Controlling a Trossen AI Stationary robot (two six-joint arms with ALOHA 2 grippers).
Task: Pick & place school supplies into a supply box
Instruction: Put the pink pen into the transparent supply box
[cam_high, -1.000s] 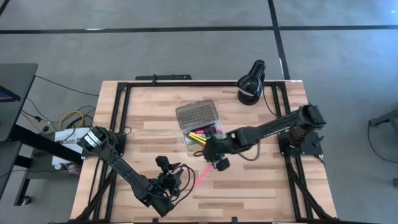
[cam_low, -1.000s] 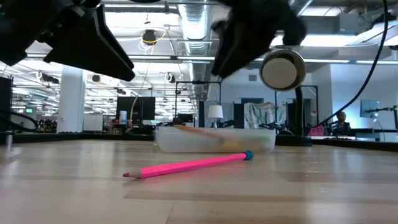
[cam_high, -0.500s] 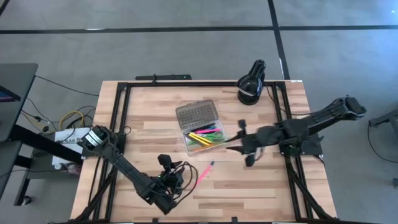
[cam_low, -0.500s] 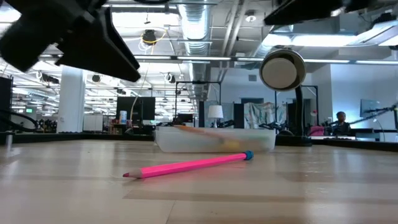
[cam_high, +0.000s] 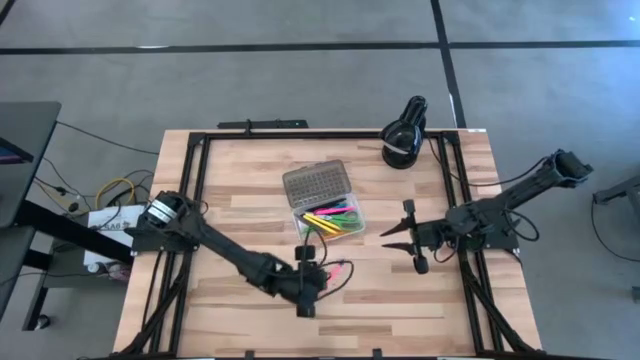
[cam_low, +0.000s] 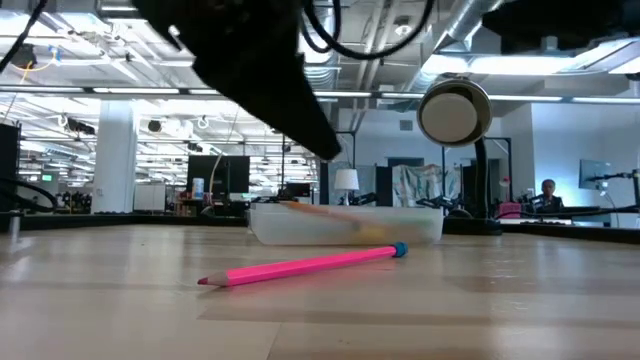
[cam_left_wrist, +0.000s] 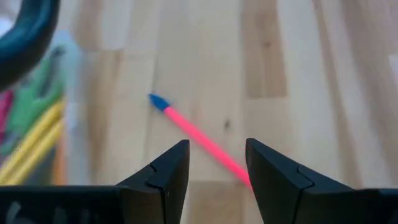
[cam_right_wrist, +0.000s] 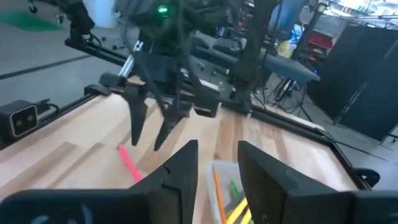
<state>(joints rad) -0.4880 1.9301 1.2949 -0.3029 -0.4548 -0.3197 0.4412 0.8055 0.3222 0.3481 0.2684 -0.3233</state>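
L arm has swung in from the near-left part of the table since a sec ago, and the left gripper (cam_high: 322, 270) now hangs over the pink pencil (cam_low: 303, 267), fingers apart w/ nothing between them; in the left wrist view the pencil runs into the gap between the two dark fingers (cam_left_wrist: 169, 171), blue tip pointing away. R arm has pulled back off the supply box (cam_high: 322, 205) toward the table's right edge, and the right gripper (cam_high: 397, 229) sits beside the box, well clear of it, pincer parted and empty. Pink pencil lies flat on the wood table (cam_high: 240, 215), just near-side of the box, not touching it. Box is open at mid-table, dotted grey lid (cam_high: 315, 183) folded back on the far side, green, yellow, pink pens (cam_high: 335, 220) inside. Black lamp (cam_high: 403, 135) at far right corner. Low view: pencil in front, clear box behind it, a person (cam_low: 548, 192) far off in the room.
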